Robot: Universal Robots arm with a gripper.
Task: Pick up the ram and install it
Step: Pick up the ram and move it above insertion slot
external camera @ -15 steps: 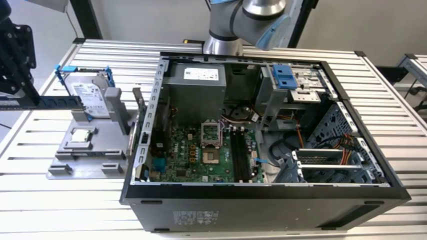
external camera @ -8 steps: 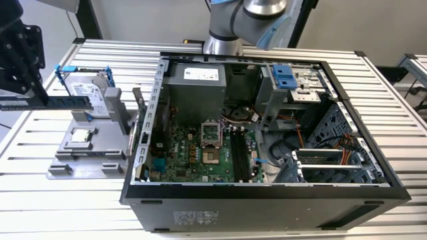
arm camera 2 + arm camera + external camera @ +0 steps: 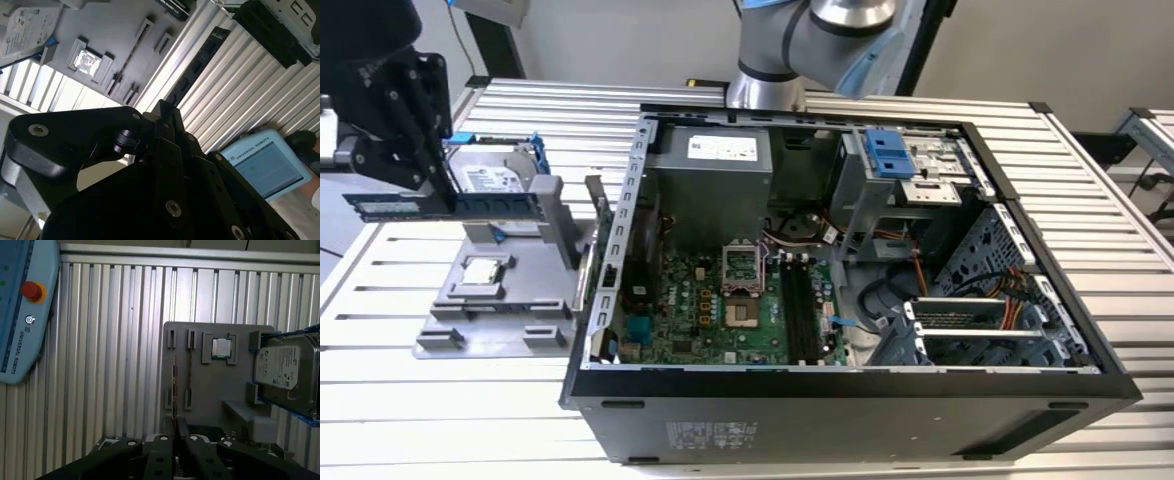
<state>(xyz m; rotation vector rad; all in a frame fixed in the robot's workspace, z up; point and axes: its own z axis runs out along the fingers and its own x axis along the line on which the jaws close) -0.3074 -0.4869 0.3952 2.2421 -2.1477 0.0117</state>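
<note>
My gripper [image 3: 400, 192] is at the exterior view's far left, above the grey fixture plate [image 3: 520, 310], shut on the ram [image 3: 454, 203]. The ram is a long dark stick held level, in front of the hard drive. In the first wrist view the ram [image 3: 174, 385] is edge-on, a thin line running out from between the fingers of the gripper [image 3: 175, 434]. In the second wrist view the ram [image 3: 200, 62] reaches out from the gripper [image 3: 167, 112] over the ribbed table. The black memory slots [image 3: 801, 312] lie on the motherboard inside the open computer case [image 3: 854, 385].
On the fixture plate sit a processor chip [image 3: 480, 270] and a silver hard drive with blue rails [image 3: 494, 180]. A person holds a teach pendant [image 3: 20, 310] by the ribbed aluminium table [image 3: 440, 410]. Cables and a drive cage crowd the case.
</note>
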